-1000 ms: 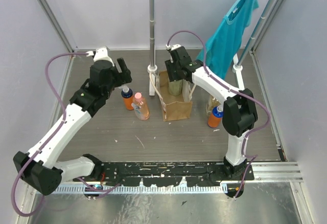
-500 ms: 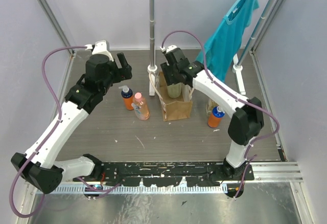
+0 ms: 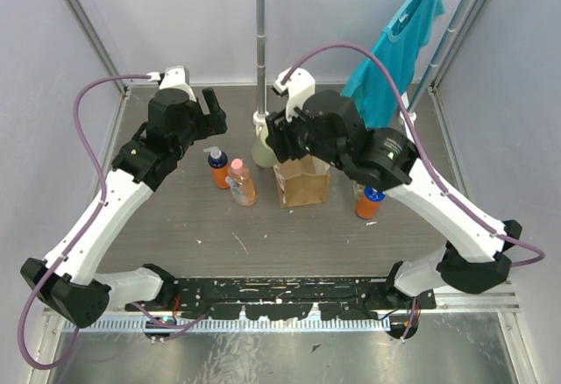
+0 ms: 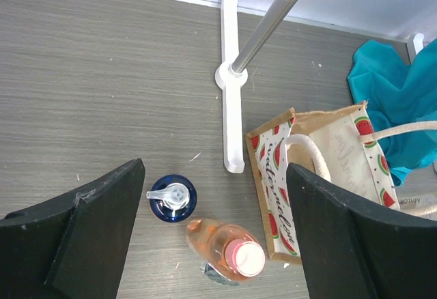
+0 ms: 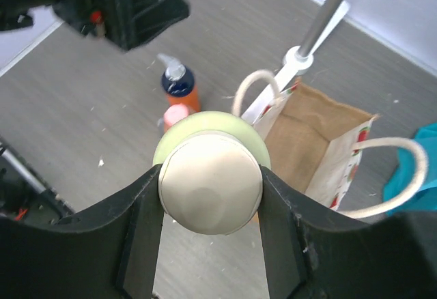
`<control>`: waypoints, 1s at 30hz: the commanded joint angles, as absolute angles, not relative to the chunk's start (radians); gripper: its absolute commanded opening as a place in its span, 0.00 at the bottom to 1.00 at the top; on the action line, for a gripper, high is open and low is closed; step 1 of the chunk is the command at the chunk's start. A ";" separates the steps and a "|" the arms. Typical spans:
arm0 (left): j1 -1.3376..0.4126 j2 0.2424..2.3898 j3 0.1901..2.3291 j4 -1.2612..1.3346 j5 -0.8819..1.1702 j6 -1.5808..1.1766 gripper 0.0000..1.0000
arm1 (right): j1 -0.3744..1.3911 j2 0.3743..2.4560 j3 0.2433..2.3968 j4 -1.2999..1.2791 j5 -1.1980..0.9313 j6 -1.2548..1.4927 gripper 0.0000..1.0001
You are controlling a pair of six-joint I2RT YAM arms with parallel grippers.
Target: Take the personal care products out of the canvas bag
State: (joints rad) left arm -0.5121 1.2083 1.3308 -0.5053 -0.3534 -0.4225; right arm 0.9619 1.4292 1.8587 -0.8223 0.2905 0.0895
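My right gripper is shut on the cream cap of the pale green bottle and holds it in the air just left of the canvas bag. In the right wrist view the fingers clamp the cap, and the open bag is behind on the right. An orange bottle with a dark blue pump cap and a pink bottle stand left of the bag. Another orange bottle with a blue cap stands on its right. My left gripper is open and empty above the two left bottles.
A white clothes rack pole with its foot stands just behind the bag. A teal t-shirt hangs at the back right. The cage walls close the table at the left, right and back.
My right gripper has lifted the pale green bottle out of the bag and carried it to the bag's left. The left gripper has barely moved.
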 commanded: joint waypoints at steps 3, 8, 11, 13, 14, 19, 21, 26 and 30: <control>-0.509 1.204 1.374 -0.521 -0.374 -0.411 0.92 | 1.024 1.315 1.651 -0.712 0.298 0.141 0.29; -0.509 1.220 1.386 -0.527 -0.360 -0.414 0.92 | 1.045 1.231 1.404 -0.605 0.314 0.187 0.29; -0.510 1.222 1.384 -0.526 -0.349 -0.420 0.92 | 1.048 1.203 1.300 -0.552 0.335 0.209 0.29; -0.510 1.219 1.375 -0.525 -0.347 -0.426 0.92 | 1.048 1.193 1.239 -0.526 0.362 0.226 0.30; -0.509 1.217 1.373 -0.523 -0.345 -0.428 0.92 | 1.048 1.194 1.215 -0.520 0.377 0.230 0.30; -0.510 1.211 1.358 -0.526 -0.341 -0.433 0.92 | 1.048 1.223 1.124 -0.488 0.406 0.263 0.31; -0.510 1.208 1.352 -0.526 -0.342 -0.431 0.92 | 1.048 1.235 1.097 -0.473 0.408 0.274 0.31; -0.510 1.194 1.343 -0.536 -0.354 -0.420 0.92 | 1.048 1.265 1.062 -0.447 0.415 0.287 0.31; -0.509 1.180 1.320 -0.516 -0.350 -0.422 0.92 | 1.049 1.283 1.060 -0.453 0.425 0.291 0.31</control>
State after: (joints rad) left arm -0.5121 1.2118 1.3434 -0.5308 -0.3500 -0.4259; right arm 1.0473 1.2961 1.0355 -0.5957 0.3641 0.2687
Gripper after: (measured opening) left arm 0.917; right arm 0.561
